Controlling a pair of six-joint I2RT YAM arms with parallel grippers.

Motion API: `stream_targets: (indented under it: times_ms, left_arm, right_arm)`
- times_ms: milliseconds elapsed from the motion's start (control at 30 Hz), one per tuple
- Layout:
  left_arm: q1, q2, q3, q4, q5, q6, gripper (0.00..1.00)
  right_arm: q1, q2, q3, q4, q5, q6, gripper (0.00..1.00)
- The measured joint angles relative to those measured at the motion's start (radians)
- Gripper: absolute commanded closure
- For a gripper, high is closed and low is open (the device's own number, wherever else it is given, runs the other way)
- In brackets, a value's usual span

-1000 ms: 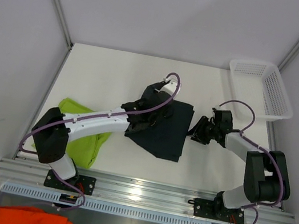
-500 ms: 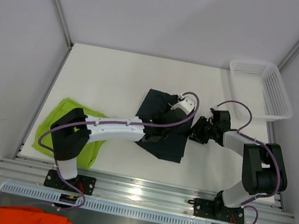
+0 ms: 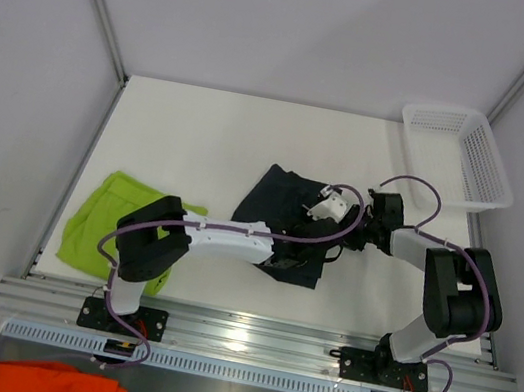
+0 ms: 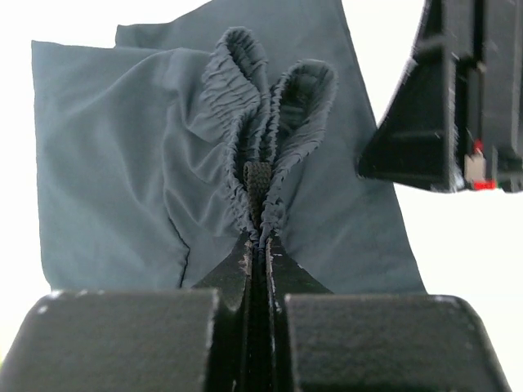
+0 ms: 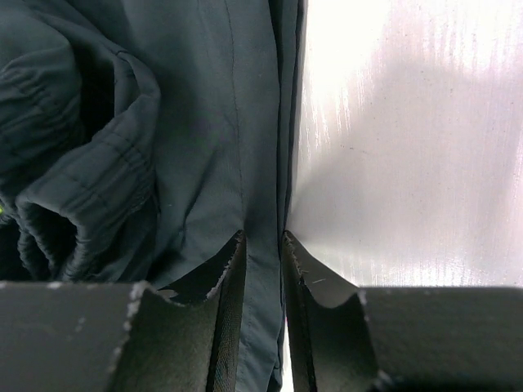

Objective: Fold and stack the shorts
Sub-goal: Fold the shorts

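Working on the dark shorts [image 3: 275, 193], lying rumpled about the middle of the table [image 3: 202, 135] in the top view, part spreading flat and part bunching up toward 3 o'clock. Pinching the gathered elastic waistband of that pair with the left gripper [image 4: 260, 243], fingers pressing tight together on the cloth beside a dark cord, no gap showing. Ruffling the waistband into two loops rising toward 12 o'clock in the left wrist view. Reaching the left arm [image 3: 225, 235] across the pair from 8 o'clock.

Clamping a straight folded edge of the same pair with the right gripper [image 5: 263, 241], fingers standing only a sliver apart and cloth filling the slit between them. Showing bare table shining at 1 o'clock of those tips in the right wrist view, and puckered waistband heaping at 9 o'clock. Meeting almost tip to tip at the 3 o'clock side of the pair, one gripper just beside the other.

Noting the lime shorts [image 3: 106, 219] lying flat at 8 o'clock of the dark pair, well apart from it, near the table's 9 o'clock edge, the left arm's elbow passing in front of one corner. Noting the white basket [image 3: 443, 111] sitting at the table's 2 o'clock corner. Noting the orange cloth [image 3: 56, 385] lying off the table at 7 o'clock, beyond the metal rail [image 3: 258, 335].
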Motion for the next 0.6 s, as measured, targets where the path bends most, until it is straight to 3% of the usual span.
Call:
stream_targets:
  times_ms: [333,600]
  left_arm:
    - [0.007,0.082,0.083,-0.159,-0.078,-0.274,0.98]
    - [0.022,0.082,0.193,-0.277,-0.114,-0.356,0.98]
  right_arm:
    - [0.0,0.001,0.0,0.002,-0.001,0.0,0.73]
    - [0.0,0.001,0.0,0.0,0.0,-0.003,0.77]
